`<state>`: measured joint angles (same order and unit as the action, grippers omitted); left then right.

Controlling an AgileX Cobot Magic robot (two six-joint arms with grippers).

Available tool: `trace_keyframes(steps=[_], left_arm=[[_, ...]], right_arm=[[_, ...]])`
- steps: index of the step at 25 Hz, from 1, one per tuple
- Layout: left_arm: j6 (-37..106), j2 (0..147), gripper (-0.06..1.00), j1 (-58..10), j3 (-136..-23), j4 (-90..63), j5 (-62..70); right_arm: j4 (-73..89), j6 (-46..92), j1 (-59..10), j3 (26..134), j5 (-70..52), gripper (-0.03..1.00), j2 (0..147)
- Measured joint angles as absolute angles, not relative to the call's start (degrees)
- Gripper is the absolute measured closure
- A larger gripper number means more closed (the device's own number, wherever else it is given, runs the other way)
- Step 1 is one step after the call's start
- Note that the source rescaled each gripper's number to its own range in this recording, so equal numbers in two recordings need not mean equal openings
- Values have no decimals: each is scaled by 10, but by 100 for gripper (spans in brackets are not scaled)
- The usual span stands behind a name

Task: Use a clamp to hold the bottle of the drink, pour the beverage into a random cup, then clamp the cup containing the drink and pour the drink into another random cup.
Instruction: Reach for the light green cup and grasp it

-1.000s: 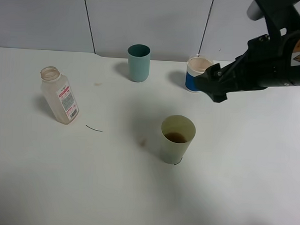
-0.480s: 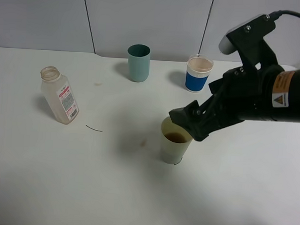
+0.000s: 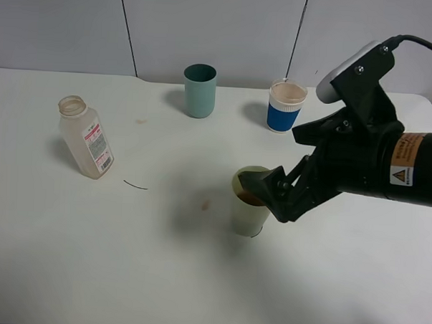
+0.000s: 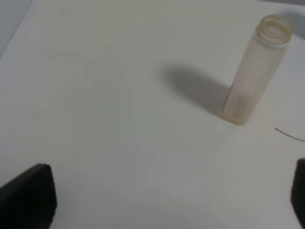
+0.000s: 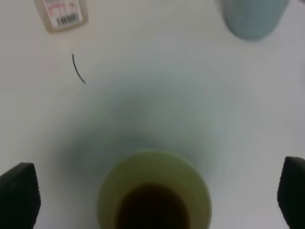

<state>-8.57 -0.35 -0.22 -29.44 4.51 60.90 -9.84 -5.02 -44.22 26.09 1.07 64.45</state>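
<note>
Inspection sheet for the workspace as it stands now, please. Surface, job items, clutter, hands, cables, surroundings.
Surface: white table, matte, with marks as listed under clutter.
Job's things: bottle upright, uncapped, looks emptied. Pale green cup upright, dark brown beverage in the bottom. Blue-and-white cup upright at the back.
Clutter: teal cup at the back; thin dark strand near the bottle; brown stains beside the pale green cup.
Hands: right hand open, fingers still above and beside the pale green cup, not closed on it. Left hand open, holding nothing, bottle ahead of it.
Cables: black cable on the right arm.
Surroundings: grey panelled wall.
</note>
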Motion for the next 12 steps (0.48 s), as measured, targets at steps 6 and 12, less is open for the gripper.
trace_keyframes(steps=[6, 12], left_arm=[[-85, -3, -5, -2, -294, 45, 609], [-85, -3, -5, -2, -294, 45, 609]], right_arm=[[-67, -9, -442, 232, 53, -3, 656], [166, 163, -442, 185, 164, -3, 659]])
